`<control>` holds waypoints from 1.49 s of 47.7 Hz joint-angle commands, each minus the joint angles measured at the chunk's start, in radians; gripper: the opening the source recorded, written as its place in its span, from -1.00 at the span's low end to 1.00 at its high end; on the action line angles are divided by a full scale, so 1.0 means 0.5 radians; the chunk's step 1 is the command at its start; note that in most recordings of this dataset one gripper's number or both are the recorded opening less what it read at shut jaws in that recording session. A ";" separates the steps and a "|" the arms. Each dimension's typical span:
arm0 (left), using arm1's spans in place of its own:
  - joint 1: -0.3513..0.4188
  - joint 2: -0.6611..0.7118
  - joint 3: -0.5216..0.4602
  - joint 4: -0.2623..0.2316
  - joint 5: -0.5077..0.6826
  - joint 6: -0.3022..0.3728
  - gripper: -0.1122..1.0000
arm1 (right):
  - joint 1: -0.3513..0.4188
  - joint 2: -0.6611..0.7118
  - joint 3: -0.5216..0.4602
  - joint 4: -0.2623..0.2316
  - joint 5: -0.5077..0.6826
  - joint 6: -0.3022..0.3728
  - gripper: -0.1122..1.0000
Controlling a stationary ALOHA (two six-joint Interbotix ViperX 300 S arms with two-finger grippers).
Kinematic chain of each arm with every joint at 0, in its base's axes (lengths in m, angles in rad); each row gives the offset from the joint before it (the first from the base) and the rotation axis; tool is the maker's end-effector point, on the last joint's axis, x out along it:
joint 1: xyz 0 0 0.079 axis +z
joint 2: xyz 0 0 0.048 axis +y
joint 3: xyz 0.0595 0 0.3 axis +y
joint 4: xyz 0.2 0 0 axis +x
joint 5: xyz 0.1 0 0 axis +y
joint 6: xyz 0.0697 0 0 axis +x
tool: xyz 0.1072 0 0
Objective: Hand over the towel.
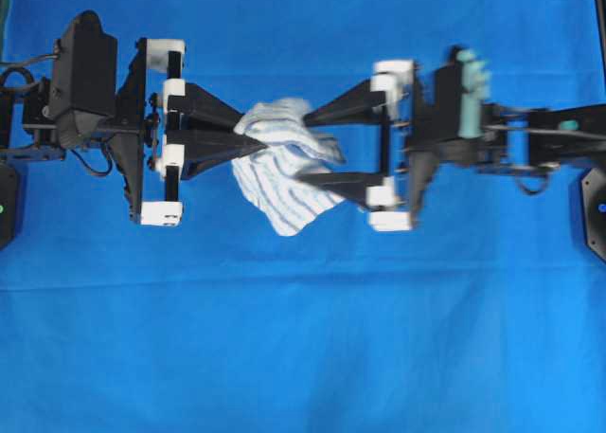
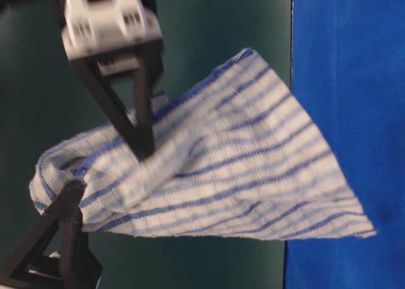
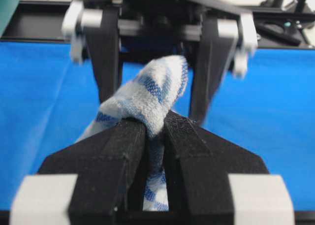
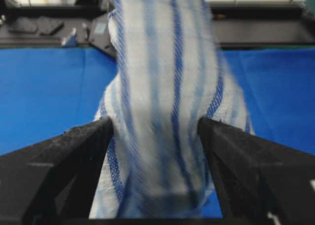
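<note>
- Mid-handover: my left gripper [image 1: 263, 145] is clenched on one bunched end of the towel [image 1: 284, 172], holding it in the air above the middle of the blue cloth [image 1: 303, 338] that covers the tabletop.
- My left wrist view shows the pinch plainly: both fingers [image 3: 120, 151] are pressed together with a fold of towel bulging up between them.
- My right gripper [image 1: 301, 149] faces it from the opposite side, released, jaws spread wide with the towel hanging in the gap between them.
- My right wrist view shows the towel [image 4: 162, 102] filling the space between the two fingers [image 4: 74, 156]; whether it brushes either inner face, I cannot tell.
- Step in hand, as I judge it: the receiving gripper is in place around the towel but has not yet taken it.
- Next move, as I judge it: my right jaws must clench on the cloth and hold firm before my left lets go; loosening too soon would drop the towel onto the cloth below.
- The towel's long axis runs roughly across the tabletop from one gripper toward the other, slanting down toward the near edge in the overhead view.
- Its gathered end points at my left gripper; its loose, fanned end [image 2: 316, 200] droops free past my right fingers.
</note>
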 commanded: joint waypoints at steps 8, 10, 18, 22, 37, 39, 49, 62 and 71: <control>-0.006 -0.028 -0.021 0.000 -0.012 0.006 -0.72 | 0.009 0.196 -0.295 -0.003 0.123 0.003 0.51; -0.006 -0.028 -0.021 0.000 -0.012 0.006 -0.72 | 0.009 0.227 -0.328 -0.003 0.132 0.003 0.51; -0.006 -0.028 -0.021 0.000 -0.012 0.006 -0.72 | 0.009 0.258 -0.362 -0.003 0.135 0.003 0.51; -0.006 -0.028 -0.021 0.000 -0.015 0.006 -0.72 | 0.009 0.258 -0.359 -0.003 0.135 0.006 0.50; -0.009 -0.028 -0.025 0.000 -0.052 0.003 -0.72 | 0.006 0.255 -0.356 -0.003 0.160 -0.006 -0.61; -0.012 -0.028 -0.025 0.000 -0.043 0.003 -0.72 | 0.006 0.255 -0.356 -0.003 0.160 -0.006 -0.66; -0.015 -0.028 -0.021 0.000 -0.046 0.003 -0.68 | 0.006 0.249 -0.353 -0.003 0.160 -0.006 -0.65; -0.018 -0.104 0.034 -0.003 -0.052 -0.021 0.64 | 0.009 0.126 -0.252 -0.003 0.160 0.015 -0.65; -0.025 -0.298 0.166 -0.003 -0.049 -0.028 0.89 | 0.021 -0.101 -0.058 -0.003 0.153 0.021 -0.65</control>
